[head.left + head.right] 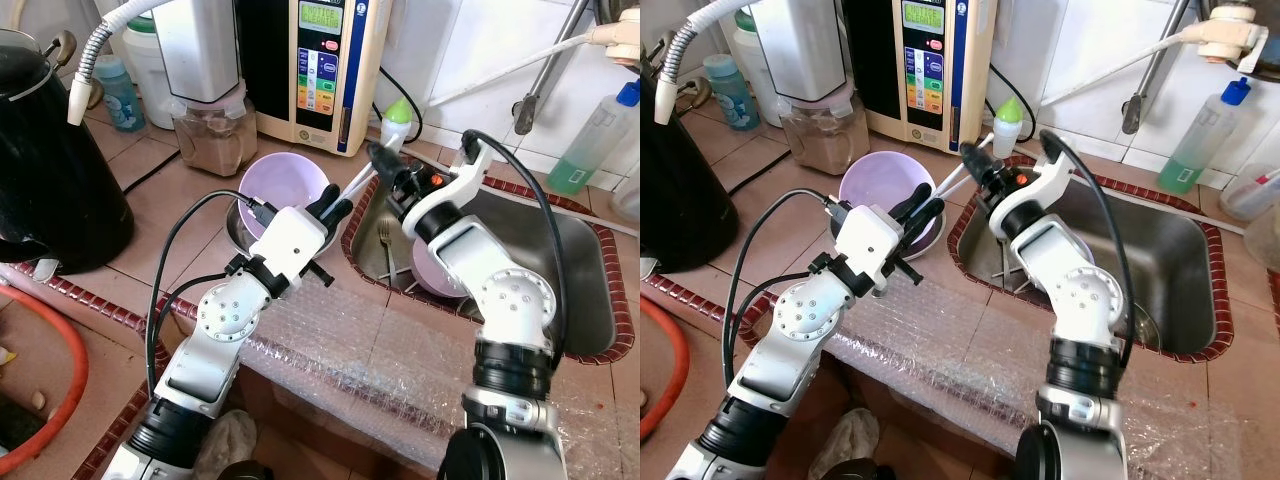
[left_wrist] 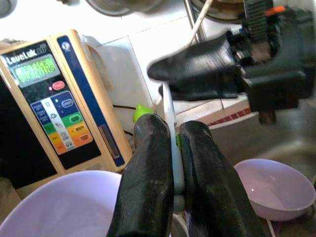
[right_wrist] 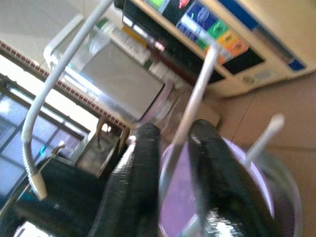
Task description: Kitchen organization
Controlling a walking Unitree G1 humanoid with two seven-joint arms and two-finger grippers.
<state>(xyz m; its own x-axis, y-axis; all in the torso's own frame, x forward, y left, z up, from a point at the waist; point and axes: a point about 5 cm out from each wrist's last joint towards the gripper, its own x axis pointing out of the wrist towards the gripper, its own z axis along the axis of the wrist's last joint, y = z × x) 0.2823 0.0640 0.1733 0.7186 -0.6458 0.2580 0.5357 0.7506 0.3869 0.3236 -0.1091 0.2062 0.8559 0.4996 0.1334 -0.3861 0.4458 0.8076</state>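
A thin white stick (image 1: 360, 183), like a chopstick, spans the gap between the counter bowl and the sink. My left gripper (image 1: 335, 205) is shut on its lower end, just over the rim of a purple bowl (image 1: 285, 185) that sits in a metal bowl on the tiled counter. My right gripper (image 1: 385, 160) is closed on the stick's upper end at the sink's left corner. In the left wrist view the stick (image 2: 168, 106) runs between the black fingers (image 2: 148, 168) up to the right gripper. A second white stick (image 3: 266, 131) is held in my left gripper beside the first.
The steel sink (image 1: 580, 260) holds another purple bowl (image 1: 435, 275) and a fork (image 1: 385, 240). A water machine (image 1: 325, 60), blender jar (image 1: 210, 130), green-capped bottle (image 1: 398, 118) and black kettle (image 1: 50, 170) crowd the counter. Bubble wrap (image 1: 370, 340) covers the front edge.
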